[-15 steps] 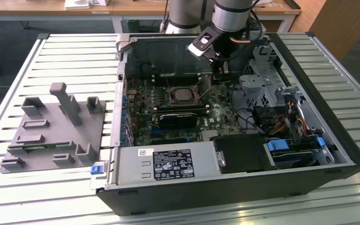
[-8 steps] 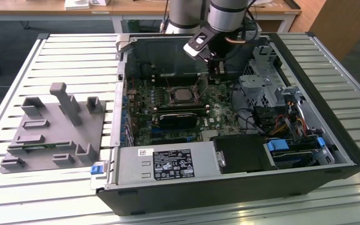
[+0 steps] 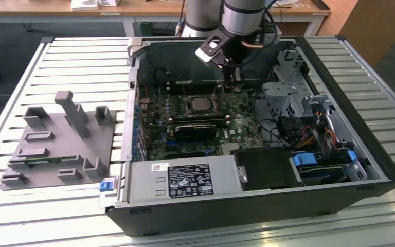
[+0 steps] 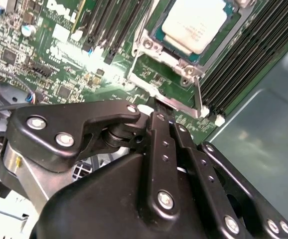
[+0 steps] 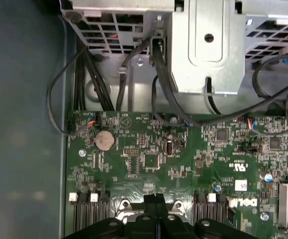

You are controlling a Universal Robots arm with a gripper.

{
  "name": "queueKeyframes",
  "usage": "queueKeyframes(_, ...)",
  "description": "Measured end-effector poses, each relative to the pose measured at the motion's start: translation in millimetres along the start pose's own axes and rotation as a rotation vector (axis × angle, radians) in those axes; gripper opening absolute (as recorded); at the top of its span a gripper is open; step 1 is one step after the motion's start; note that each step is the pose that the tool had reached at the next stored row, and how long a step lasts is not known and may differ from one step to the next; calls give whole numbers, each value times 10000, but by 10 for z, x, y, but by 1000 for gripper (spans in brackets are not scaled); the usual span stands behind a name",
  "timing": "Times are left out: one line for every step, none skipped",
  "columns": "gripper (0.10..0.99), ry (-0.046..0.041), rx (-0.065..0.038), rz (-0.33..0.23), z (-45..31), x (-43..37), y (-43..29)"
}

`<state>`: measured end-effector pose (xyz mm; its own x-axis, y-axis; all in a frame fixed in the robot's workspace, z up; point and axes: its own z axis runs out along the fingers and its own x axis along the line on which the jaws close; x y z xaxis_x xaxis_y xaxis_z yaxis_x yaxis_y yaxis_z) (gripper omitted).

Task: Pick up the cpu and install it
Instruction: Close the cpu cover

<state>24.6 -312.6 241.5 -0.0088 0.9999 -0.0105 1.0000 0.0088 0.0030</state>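
The cpu (image 4: 196, 24) already sits in its socket (image 4: 154, 50), at 8 to 9 o'clock from the gripper (image 5: 156, 199), whose jaws are together, holding nothing.

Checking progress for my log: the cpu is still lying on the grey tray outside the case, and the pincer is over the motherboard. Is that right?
Not quite. The cpu is seated in the socket on the motherboard, not on the grey tray; the second wrist view shows its silver top within the socket frame. The pincer is indeed over the motherboard inside the case, as the exterior view shows.
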Motion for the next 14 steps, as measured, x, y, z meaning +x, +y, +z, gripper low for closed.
queueKeyframes(106,1,0,0,1,0,-15)
queueKeyframes(106,1,-1,0,1,1,-30)
queueKeyframes(106,0,0,1,1,1,-46)
queueKeyframes(106,-1,0,0,1,2,-66)
queueKeyframes(106,0,0,0,2,2,-86)
queueKeyframes(106,0,0,0,2,2,-108)
queueKeyframes(106,1,0,0,3,3,-130)
queueKeyframes(106,0,0,1,3,3,-149)
queueKeyframes(106,1,0,0,3,4,-167)
queueKeyframes(106,1,0,0,3,4,-188)
queueKeyframes(106,1,0,0,4,5,-209)
queueKeyframes(106,0,0,1,5,5,-230)
queueKeyframes(106,-1,0,0,5,5,-250)
queueKeyframes(106,-1,1,0,7,6,-269)
